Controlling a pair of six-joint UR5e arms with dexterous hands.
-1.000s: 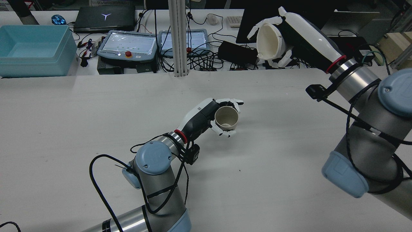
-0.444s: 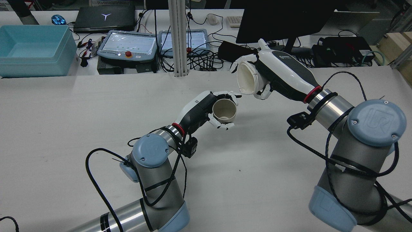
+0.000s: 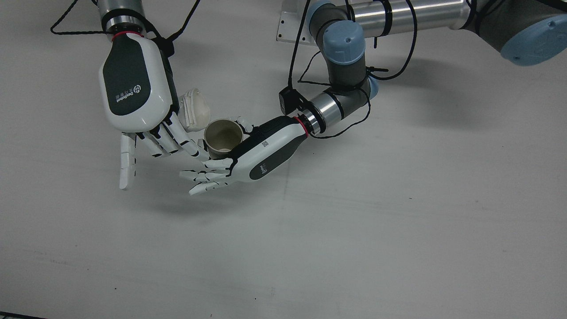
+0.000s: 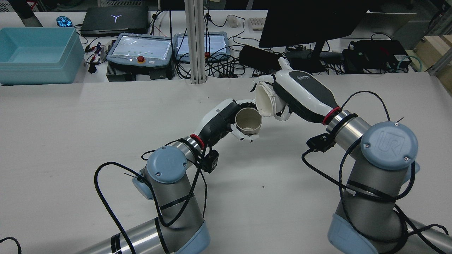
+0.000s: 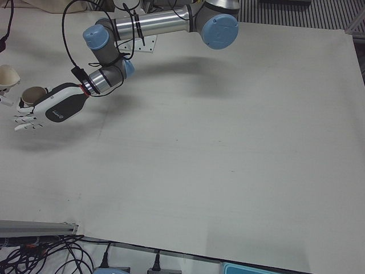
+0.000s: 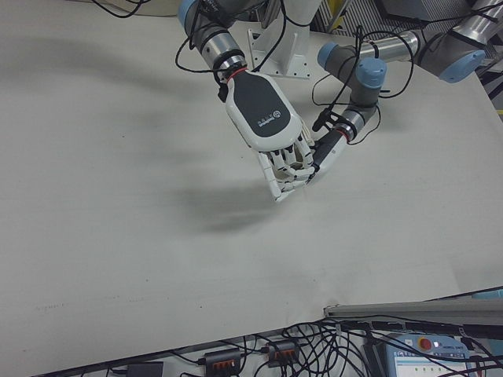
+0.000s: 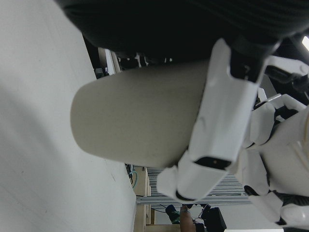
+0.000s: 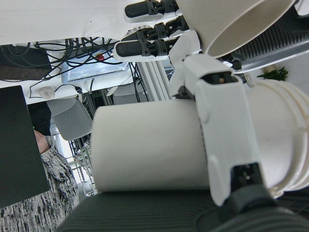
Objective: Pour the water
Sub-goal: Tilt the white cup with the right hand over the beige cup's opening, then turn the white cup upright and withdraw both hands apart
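I hold the small beige cylindrical cup (image 4: 248,120) in my left hand (image 4: 226,121), fingers wrapped round its wall, mouth up and a little above the white table (image 4: 106,141) near its middle. My right hand (image 4: 295,93) is closed round the larger white ribbed plastic cup (image 4: 265,100), which is tipped well over on its side with its mouth facing left and down toward the beige cup. In the rear view the white cup's lower lip sits just beside the beige cup's far right rim, perhaps touching it; I cannot tell which. From the top-down front view the white cup (image 3: 195,110) lies just left of the beige cup's open mouth (image 3: 223,136), not squarely over it.

I judge this to be the start of the pour. To do it well I should bring the white cup's lip over the inside of the beige rim before tipping further, then roll my right wrist slowly so the stream falls into the middle. My left hand should keep the beige cup level and firm. I see no water in either cup; the inside of the white one is visible in the rear view.
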